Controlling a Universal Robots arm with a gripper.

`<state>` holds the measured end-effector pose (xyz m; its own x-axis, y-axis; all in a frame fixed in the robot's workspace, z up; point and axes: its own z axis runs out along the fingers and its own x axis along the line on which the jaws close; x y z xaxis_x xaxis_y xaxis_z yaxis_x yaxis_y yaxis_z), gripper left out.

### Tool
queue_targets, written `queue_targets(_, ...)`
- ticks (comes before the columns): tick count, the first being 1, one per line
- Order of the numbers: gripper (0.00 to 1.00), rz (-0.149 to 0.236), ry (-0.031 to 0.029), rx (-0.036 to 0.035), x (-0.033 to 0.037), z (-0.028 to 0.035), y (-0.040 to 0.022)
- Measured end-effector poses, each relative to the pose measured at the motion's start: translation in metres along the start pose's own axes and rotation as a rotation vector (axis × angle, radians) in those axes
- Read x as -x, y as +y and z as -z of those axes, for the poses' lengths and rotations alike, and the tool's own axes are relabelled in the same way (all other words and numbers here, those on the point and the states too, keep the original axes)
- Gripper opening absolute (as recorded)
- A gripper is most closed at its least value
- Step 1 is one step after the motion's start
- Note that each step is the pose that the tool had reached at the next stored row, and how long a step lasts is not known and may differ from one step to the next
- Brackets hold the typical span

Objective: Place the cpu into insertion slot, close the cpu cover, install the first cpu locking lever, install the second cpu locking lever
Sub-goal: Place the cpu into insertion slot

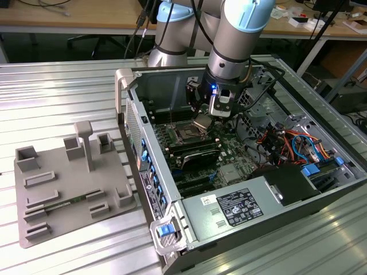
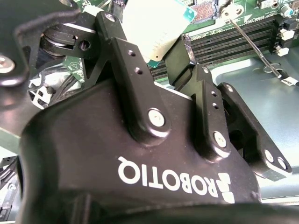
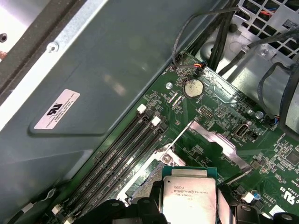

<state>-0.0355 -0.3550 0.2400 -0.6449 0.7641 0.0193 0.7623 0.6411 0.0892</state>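
Note:
My gripper (image 1: 205,117) is shut on the cpu (image 1: 202,121), a flat square chip with a silver top and green rim, tilted just above the motherboard inside the open computer case. In both wrist views the cpu (image 3: 189,193) (image 2: 152,23) sits between the black fingers (image 2: 124,51). The insertion slot (image 1: 186,135) lies just below it, toward the exterior view's left, and partly shows as a dark pinned square (image 3: 144,183) (image 2: 205,10). The cpu cover (image 3: 216,141) stands raised open beyond the slot. A thin locking lever (image 2: 251,43) is swung up beside the socket.
Long black memory slots (image 3: 121,154) run beside the socket along the case wall (image 3: 93,56). Cables (image 1: 287,140) and a power supply (image 1: 241,203) fill the case toward the exterior view's right. A grey parts fixture (image 1: 69,183) lies on the metal table outside the case.

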Motion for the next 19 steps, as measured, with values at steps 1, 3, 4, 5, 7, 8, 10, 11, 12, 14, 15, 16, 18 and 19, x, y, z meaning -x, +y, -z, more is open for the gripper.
queue_targets(1, 0.55, -0.001, -0.0001, 0.0001, 0.0000, 0.0000, 0.0000)
queue_targets(3, 0.55, -0.001, -0.0001, 0.0001, 0.0000, 0.0000, 0.0000)
queue_targets(4, 0.55, -0.002, -0.0002, 0.0001, 0.0000, 0.0000, 0.0000)
queue_targets(5, 0.55, -0.002, -0.0002, 0.0001, 0.0000, 0.0000, 0.0000)
queue_targets(7, 0.55, -0.003, -0.0003, 0.0000, 0.0000, 0.0000, 0.0000)
queue_targets(8, 0.55, -0.003, -0.0003, 0.0001, 0.0000, 0.0000, 0.0000)
queue_targets(10, 0.55, -0.006, -0.0005, 0.0002, 0.0000, -0.0001, 0.0000)
queue_targets(11, 0.55, -0.008, -0.0007, 0.0003, 0.0000, -0.0001, 0.0000)
queue_targets(12, 0.55, -0.011, -0.0010, 0.0002, 0.0000, -0.0001, 0.0000)
queue_targets(14, 0.55, -0.014, -0.0013, 0.0003, 0.0000, -0.0001, 0.0000)
queue_targets(15, 0.55, -0.018, -0.0016, 0.0003, 0.0000, -0.0002, 0.0000)
queue_targets(16, 0.55, -0.019, -0.0018, 0.0004, 0.0000, -0.0002, 0.0000)
queue_targets(18, 0.55, -0.021, -0.0019, 0.0004, 0.0000, -0.0002, 0.0000)
queue_targets(19, 0.55, -0.022, -0.0020, 0.0004, 0.0000, -0.0002, 0.0000)
